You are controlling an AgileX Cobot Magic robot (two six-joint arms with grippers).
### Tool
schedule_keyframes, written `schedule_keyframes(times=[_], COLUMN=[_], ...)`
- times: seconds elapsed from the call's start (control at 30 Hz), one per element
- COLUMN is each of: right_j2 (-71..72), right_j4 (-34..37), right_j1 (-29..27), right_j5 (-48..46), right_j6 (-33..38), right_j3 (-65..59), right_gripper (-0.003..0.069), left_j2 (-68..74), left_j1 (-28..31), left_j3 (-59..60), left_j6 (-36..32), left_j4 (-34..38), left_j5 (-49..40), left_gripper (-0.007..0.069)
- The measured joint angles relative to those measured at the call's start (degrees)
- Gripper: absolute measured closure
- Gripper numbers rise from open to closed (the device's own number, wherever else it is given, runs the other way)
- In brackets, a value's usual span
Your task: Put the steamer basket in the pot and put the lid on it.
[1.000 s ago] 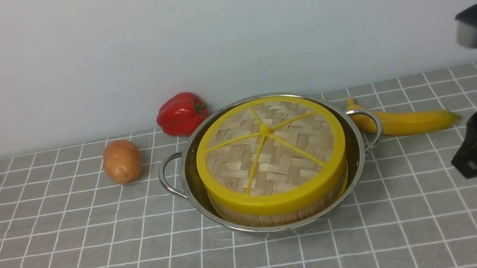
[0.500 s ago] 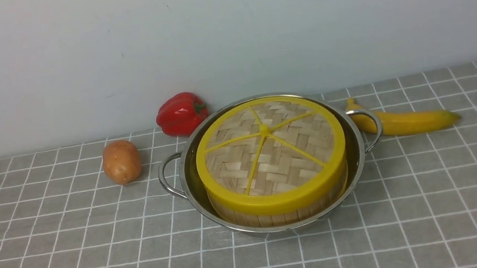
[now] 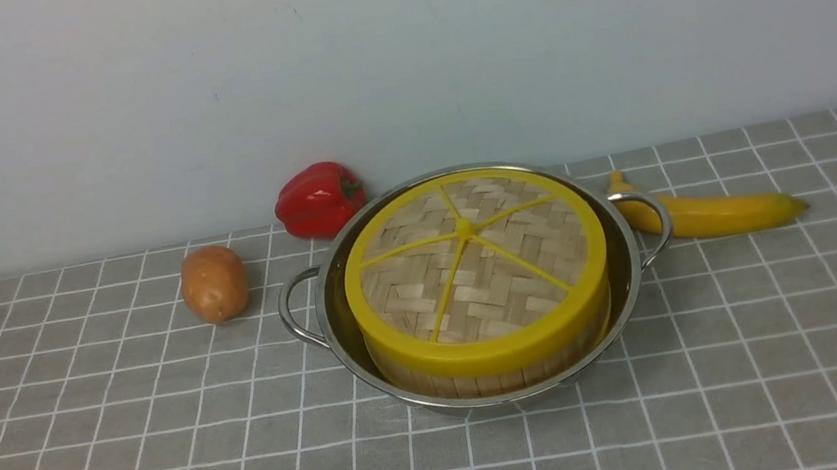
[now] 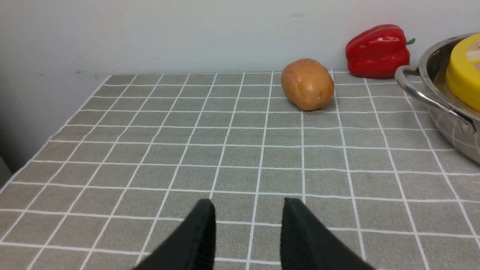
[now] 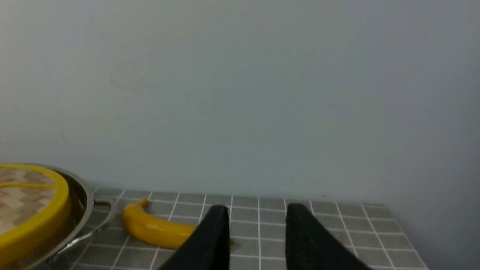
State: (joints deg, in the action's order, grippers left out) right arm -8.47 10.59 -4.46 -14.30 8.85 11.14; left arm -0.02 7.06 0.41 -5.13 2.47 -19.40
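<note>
One pot (image 3: 343,337), one steamer basket (image 3: 490,378), one lid (image 3: 473,268), one potato (image 3: 213,283), one pepper (image 3: 318,198), one banana (image 3: 714,214).

Matte black tapered fingers (image 4: 198,236), textured inner pads (image 5: 221,240)

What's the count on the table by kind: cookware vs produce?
Cookware: 3, namely pot, basket in it, lid on top.
Produce: 3, namely potato, pepper, banana.
Total: 6
</note>
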Motion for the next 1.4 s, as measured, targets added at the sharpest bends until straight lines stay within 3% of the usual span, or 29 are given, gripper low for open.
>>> schedule_keyframes(times=[0.23, 0.57, 1.4], right_j2=[8.2, 8.2, 8.2], right_j4=[1.5, -0.5, -0.5], right_j1=[0.2, 0.4, 0.4], right_j5=[1.7, -5.1, -5.3], right_j6=[-4.6, -5.2, -5.3], right_j3=[-11.5, -11.6, -11.6], right_gripper=[0.0419, 0.0419, 0.0419], left_j2=[0.0, 0.0, 0.0], left_j1=[0.0, 0.0, 0.0], left_j3=[0.0, 0.0, 0.0], left_j6=[0.0, 0.0, 0.0], left_j4=[0.0, 0.0, 0.0], left_j5=[0.0, 0.0, 0.0], left_gripper=[0.0382, 0.0382, 0.0382])
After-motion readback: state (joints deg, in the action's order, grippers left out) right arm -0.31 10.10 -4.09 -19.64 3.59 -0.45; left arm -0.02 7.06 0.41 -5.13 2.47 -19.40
